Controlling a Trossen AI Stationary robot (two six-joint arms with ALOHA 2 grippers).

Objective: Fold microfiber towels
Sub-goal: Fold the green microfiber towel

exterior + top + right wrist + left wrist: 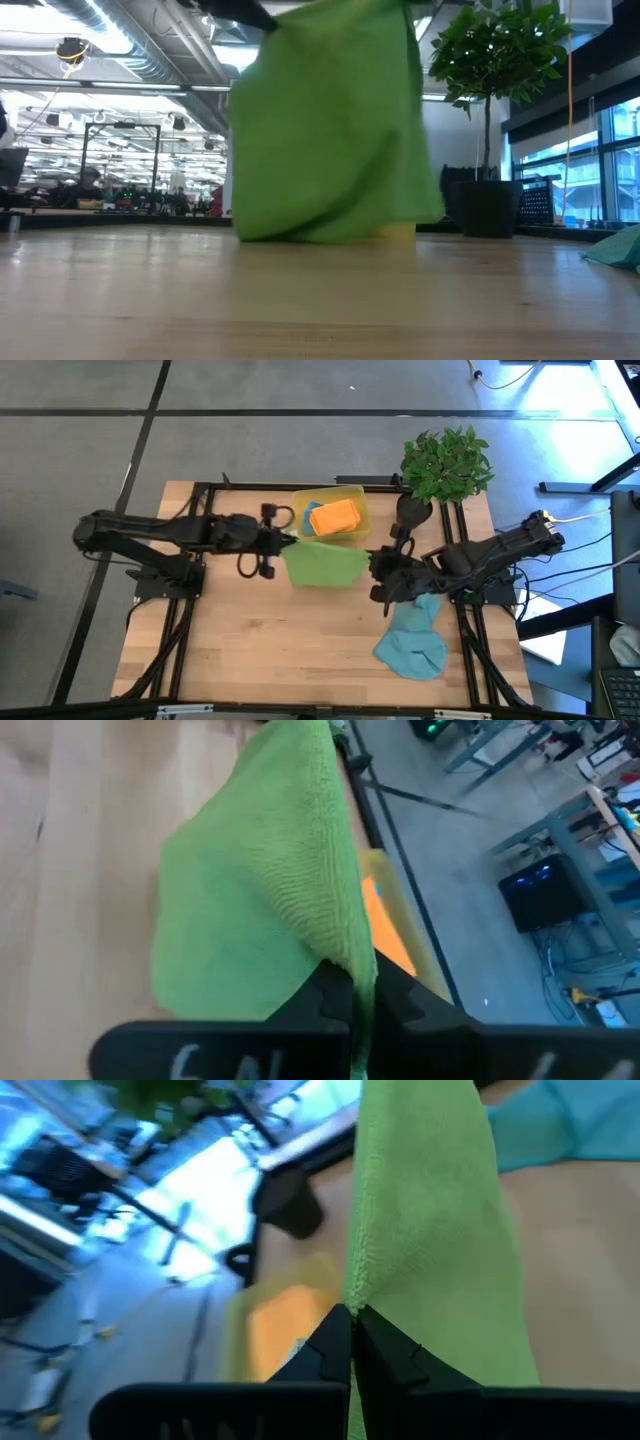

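Wooden tabletop (250, 650) carries the work area, with a potted plant (447, 460) at its far right corner and a translucent yellow bin (352, 500) at the far edge holding an orange towel (334, 517).

The green towel (322, 563) hangs stretched between the two arms, just in front of the bin. Its long axis runs from the left gripper (284, 542) to the right gripper (372, 560), crosswise to the table. Each gripper has its jaws fully closed on one upper corner: the left wrist view shows the left fingers (335, 1342) pinching the towel's edge, and the right wrist view shows the right fingers (335, 992) clamped on the opposite corner. In the low view the cloth drapes below both grippers, its lower hem at or just above the tabletop.

A teal-blue towel (413, 642) lies crumpled on the table just below the right gripper, nearer the right arm and well apart from the left.

Judgement: the coming move depends on both grippers travelling together, perpendicular to the towel's axis, toward the open table in front.
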